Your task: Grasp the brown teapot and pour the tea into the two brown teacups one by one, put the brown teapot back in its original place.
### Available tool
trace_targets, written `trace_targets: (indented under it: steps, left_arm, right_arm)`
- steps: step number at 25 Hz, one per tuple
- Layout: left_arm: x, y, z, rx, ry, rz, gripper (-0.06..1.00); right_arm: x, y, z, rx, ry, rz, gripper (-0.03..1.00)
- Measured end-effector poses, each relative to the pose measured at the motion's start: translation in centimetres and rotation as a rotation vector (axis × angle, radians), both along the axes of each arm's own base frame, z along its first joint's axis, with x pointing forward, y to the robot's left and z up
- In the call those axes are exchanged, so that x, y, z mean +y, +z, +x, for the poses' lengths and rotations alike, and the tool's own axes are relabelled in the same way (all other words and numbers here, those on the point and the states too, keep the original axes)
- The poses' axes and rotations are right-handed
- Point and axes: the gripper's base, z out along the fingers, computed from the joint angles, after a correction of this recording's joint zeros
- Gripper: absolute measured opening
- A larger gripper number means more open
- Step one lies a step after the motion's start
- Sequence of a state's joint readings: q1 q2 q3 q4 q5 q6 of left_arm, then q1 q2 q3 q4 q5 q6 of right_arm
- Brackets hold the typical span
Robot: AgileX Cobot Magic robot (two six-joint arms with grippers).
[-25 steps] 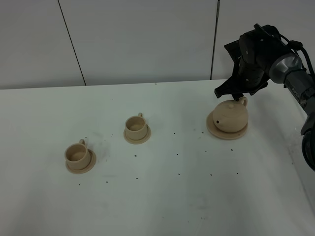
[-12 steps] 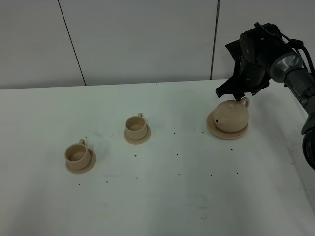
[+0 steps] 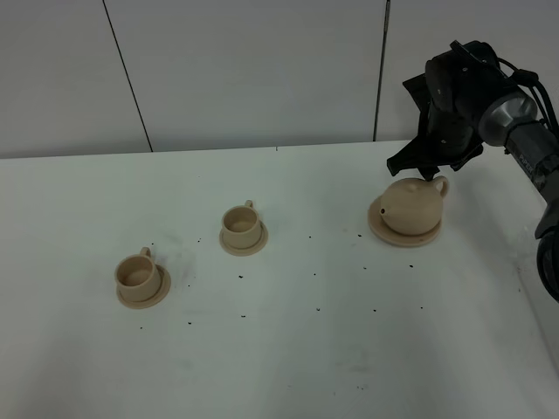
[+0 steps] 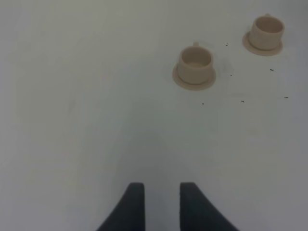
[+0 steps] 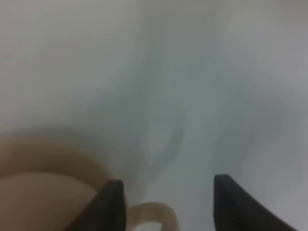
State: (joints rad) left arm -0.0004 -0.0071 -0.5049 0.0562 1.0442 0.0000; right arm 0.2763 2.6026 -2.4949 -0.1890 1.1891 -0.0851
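Right gripper (image 5: 166,188) jaws wide open, holding nothing — handle (image 5: 153,215) of the brown teapot (image 3: 409,208) sits between them, close to one side. Teapot rests on its saucer (image 3: 382,232). Risk: uneven close shoves the handle — pot skids or tips.

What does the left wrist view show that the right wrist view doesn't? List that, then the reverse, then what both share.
Left wrist only: the nearer cup and the farther cup, plus the left gripper with nothing between its tips.
Right wrist only: the blurred teapot, with its loop handle lying between the open tips of the right gripper.
Both: the white table.
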Motion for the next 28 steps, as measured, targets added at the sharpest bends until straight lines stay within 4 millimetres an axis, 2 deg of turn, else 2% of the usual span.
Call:
trace_targets:
  steps: [14, 22, 28]
  left_arm:
    - [0.0, 0.0, 0.0, 0.000, 0.000, 0.000, 0.25]
    - [0.0, 0.0, 0.0, 0.000, 0.000, 0.000, 0.25]
    - [0.0, 0.0, 0.0, 0.000, 0.000, 0.000, 0.25]
  right_arm:
    - [-0.1, 0.0, -0.1, 0.008, -0.002, -0.008, 0.41]
    - [-0.3, 1.7, -0.3, -0.012, -0.006, -0.021, 0.41]
    - [-0.4, 1.8, -0.3, -0.024, -0.009, -0.024, 0.41]
